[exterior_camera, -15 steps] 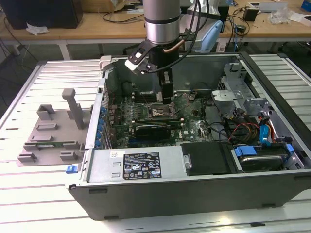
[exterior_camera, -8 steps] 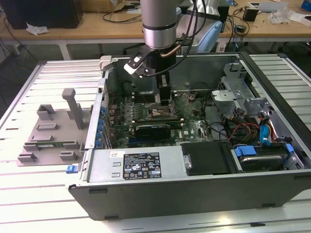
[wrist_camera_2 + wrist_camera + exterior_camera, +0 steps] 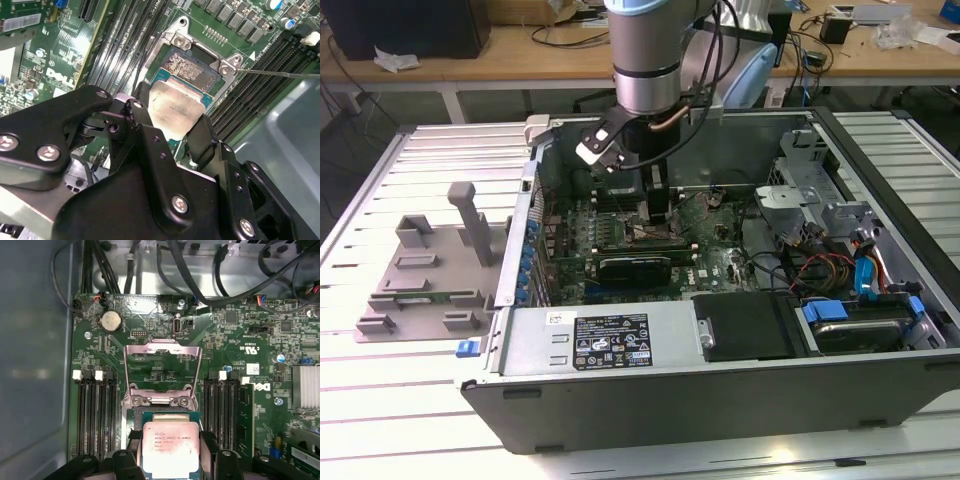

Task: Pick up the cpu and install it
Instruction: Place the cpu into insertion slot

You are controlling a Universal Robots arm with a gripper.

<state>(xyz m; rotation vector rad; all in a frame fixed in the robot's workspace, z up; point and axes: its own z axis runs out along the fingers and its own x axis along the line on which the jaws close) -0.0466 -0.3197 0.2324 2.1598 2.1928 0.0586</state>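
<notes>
Inside the computer case [image 3: 720,390] the hand [image 3: 658,205] has its fingers [image 3: 200,137] closed onto opposite edges of the cpu [image 3: 174,110]. The cpu hangs just over the open socket [image 3: 192,70], partly covering it; load plate [image 3: 162,367] flipped up.

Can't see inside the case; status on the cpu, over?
Gripper shut on the cpu. It hangs over the socket, pins partly showing. Retention frame raised, out of the way.
</notes>
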